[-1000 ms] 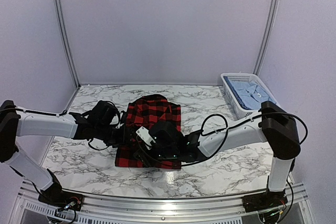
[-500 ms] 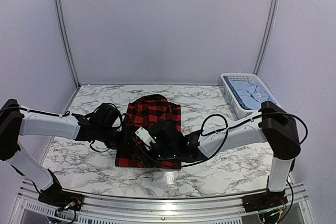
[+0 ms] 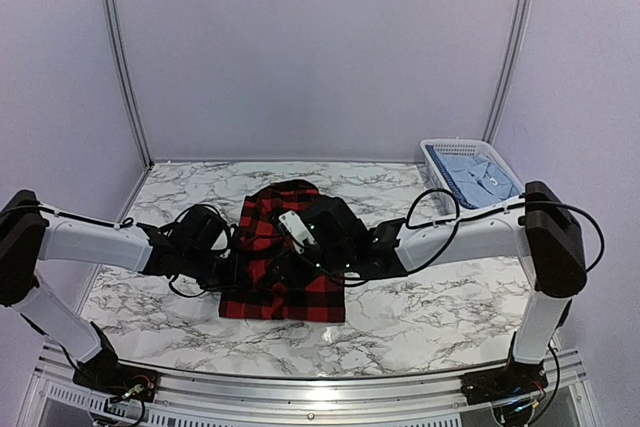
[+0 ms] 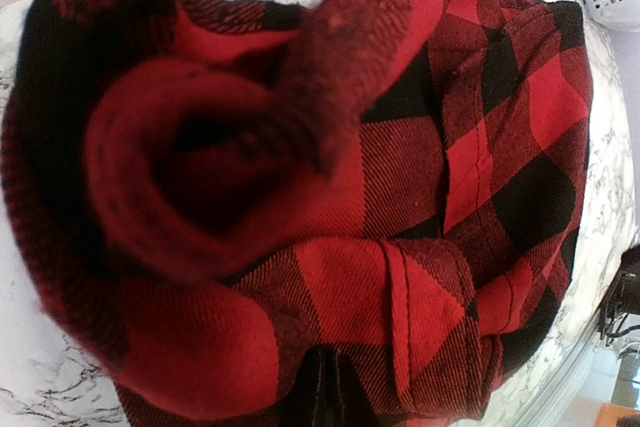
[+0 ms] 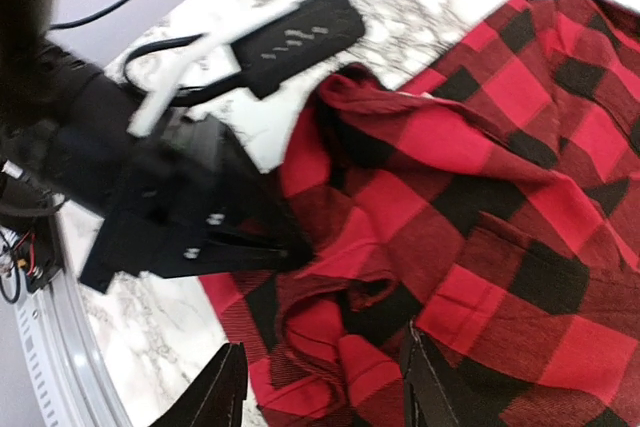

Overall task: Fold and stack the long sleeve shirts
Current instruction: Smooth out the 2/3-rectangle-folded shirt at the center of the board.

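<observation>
Left gripper [image 5: 297, 247]: clamped on the left edge of the red-and-black shirt [image 3: 300, 292], judged so that a layer can be drawn over for the fold. Right gripper [image 5: 325, 387]: jaws parted, nothing held, poised just above bunched cloth at the lower centre of its view. Pale blue shirt [image 3: 478, 175]: kept in the white basket [image 3: 437, 185], upper right, well apart.

Lab booth, plain panel walls [image 3: 320, 47], marble tabletop [image 3: 420, 327]
</observation>
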Robot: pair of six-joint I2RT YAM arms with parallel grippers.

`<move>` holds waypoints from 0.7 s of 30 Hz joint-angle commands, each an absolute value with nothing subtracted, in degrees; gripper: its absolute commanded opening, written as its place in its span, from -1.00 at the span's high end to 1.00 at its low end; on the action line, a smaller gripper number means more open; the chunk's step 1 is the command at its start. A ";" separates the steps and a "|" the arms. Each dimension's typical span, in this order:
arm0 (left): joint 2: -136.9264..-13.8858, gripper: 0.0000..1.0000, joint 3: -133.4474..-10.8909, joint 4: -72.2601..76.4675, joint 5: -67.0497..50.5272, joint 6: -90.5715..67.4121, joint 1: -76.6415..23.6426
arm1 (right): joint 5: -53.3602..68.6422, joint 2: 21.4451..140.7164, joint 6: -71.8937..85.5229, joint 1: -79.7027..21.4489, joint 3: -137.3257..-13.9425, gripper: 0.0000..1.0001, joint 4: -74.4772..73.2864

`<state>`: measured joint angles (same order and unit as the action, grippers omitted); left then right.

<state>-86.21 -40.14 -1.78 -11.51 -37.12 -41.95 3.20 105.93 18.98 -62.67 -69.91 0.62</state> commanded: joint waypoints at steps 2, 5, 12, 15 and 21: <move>-85.95 0.93 -38.81 -0.54 -11.08 -37.27 -42.10 | 0.47 109.87 20.53 -61.56 -75.70 0.16 -8.21; -85.90 0.93 -38.76 -0.53 -11.21 -37.21 -42.09 | 0.27 111.65 19.05 -61.61 -76.93 0.23 -8.34; -85.94 0.93 -38.97 -0.53 -11.34 -37.18 -42.05 | -1.88 116.26 16.45 -61.95 -80.52 0.34 -8.74; -85.87 0.93 -38.94 -0.53 -11.33 -37.18 -42.09 | -2.67 117.56 16.13 -62.05 -81.58 0.34 -8.75; -85.81 0.93 -39.22 -0.57 -11.43 -37.19 -42.10 | -3.32 119.97 15.41 -62.18 -84.41 0.34 -8.63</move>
<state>-86.21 -39.35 -1.28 -11.53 -37.12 -41.95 -1.87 118.54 16.60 -61.67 -81.03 -8.38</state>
